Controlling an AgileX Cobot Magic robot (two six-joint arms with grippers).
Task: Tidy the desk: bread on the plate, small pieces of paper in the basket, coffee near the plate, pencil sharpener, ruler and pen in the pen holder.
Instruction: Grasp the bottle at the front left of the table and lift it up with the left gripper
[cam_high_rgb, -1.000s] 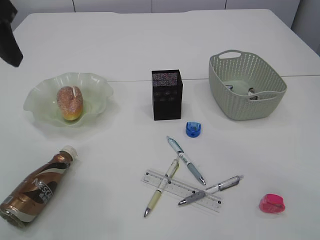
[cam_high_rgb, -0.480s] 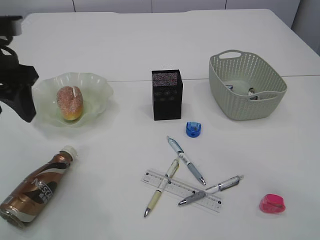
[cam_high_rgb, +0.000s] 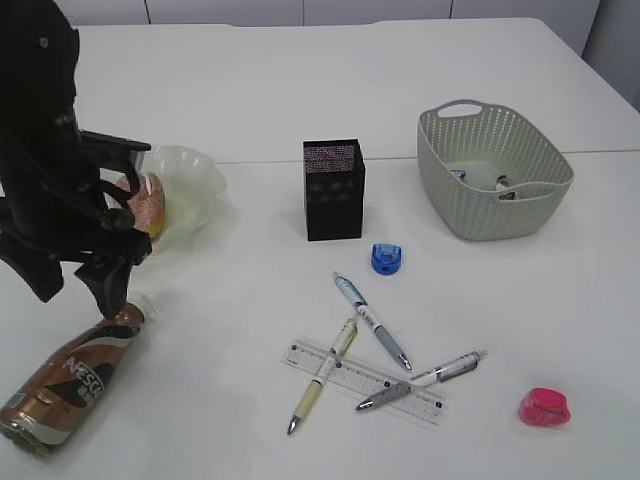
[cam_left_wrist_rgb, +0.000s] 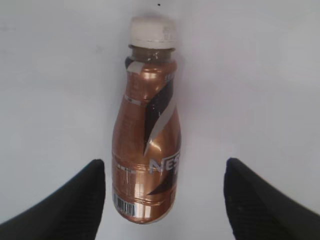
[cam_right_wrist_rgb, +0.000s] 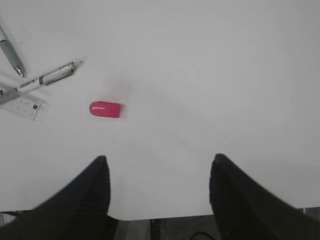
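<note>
The brown coffee bottle (cam_high_rgb: 70, 375) lies on its side at the front left, white cap toward the plate; it also fills the left wrist view (cam_left_wrist_rgb: 147, 135). My left gripper (cam_high_rgb: 80, 290) is open just above its cap end, its fingers (cam_left_wrist_rgb: 163, 162) apart on either side of the bottle without touching it. The bread (cam_high_rgb: 152, 205) sits on the pale green plate (cam_high_rgb: 195, 180), both partly hidden by my left arm. The ruler (cam_high_rgb: 365, 383) and three pens (cam_high_rgb: 372, 320) lie crossed at the front centre. My right gripper (cam_right_wrist_rgb: 157, 160) is open and empty near the table's front edge.
The black mesh pen holder (cam_high_rgb: 334, 190) stands mid-table with a blue sharpener (cam_high_rgb: 386, 259) in front of it. The grey basket (cam_high_rgb: 495, 170) holds paper pieces at the back right. A pink sharpener (cam_high_rgb: 545, 407) lies at the front right, also in the right wrist view (cam_right_wrist_rgb: 105, 109).
My left arm has swung in from the far left edge and come down over the plate's left side, to just above the coffee bottle's cap. Nothing on the table has moved.
</note>
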